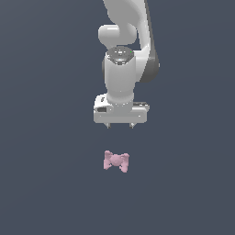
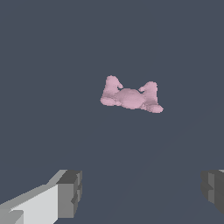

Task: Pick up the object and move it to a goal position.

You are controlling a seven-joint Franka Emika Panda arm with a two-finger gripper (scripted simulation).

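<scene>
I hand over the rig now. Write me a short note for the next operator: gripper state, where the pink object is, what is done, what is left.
Gripper: open, empty, fingers spread wide and pointing down.
Pink bow-tie-shaped object: lies on the dark surface, apart from the gripper, below it in the exterior view; the wrist view also shows it untouched.
Done: nothing grasped yet.
Left: descend over the object, close on it, lift it, carry it to the goal. No goal marker is visible in either view.

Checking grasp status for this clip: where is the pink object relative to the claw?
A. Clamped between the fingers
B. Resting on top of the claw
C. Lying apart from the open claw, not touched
C: the pink object lies clear of the open claw, whose fingers are spread with nothing between them.
</scene>
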